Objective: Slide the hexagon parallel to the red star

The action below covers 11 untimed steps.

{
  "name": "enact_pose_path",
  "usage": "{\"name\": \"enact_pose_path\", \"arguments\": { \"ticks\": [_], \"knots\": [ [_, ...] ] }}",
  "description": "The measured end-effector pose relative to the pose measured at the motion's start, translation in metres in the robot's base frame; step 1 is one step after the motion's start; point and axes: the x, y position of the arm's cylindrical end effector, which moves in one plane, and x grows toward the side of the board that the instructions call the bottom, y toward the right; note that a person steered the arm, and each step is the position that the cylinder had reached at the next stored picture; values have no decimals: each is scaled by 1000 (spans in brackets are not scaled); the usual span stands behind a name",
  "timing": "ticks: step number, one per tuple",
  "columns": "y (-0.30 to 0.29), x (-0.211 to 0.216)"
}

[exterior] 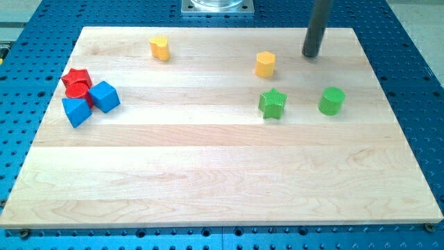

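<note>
1. A pale wooden board (222,173) lies on a blue perforated metal table (409,42), and small coloured blocks are spread over the upper half of the board.
2. The dark straight rod comes down from the view's top, and my tip (310,55) rests on the board near its top edge, to the view's right.
3. There are no jaws on this arm, only the rod, so nothing is held.
4. The yellow hexagon block (265,64) stands just to the view's left of my tip and a little lower; a small gap shows between them.
5. A second yellow block (160,48), its shape not clear, sits further to the view's left, near the top edge.
6. The red star block (76,78) is at the far left, with a red cylinder block (78,90) touching it below.
7. A blue cube block and a blue triangle block press against the red pair.
8. A green star block (272,104) lies below the hexagon, and a green cylinder block (332,101) is to its right, well apart.
</note>
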Motion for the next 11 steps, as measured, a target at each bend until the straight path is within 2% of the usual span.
{"name": "enact_pose_path", "arguments": {
  "ticks": [1, 2, 3, 4, 5, 6, 7, 9, 10, 11],
  "knots": [
    [-32, 17],
    [-91, 18],
    [-47, 26],
    [-50, 31],
    [-118, 34],
    [-108, 58],
    [-113, 64],
    [-219, 70],
    [-250, 71],
    [-243, 91]
  ]
}}
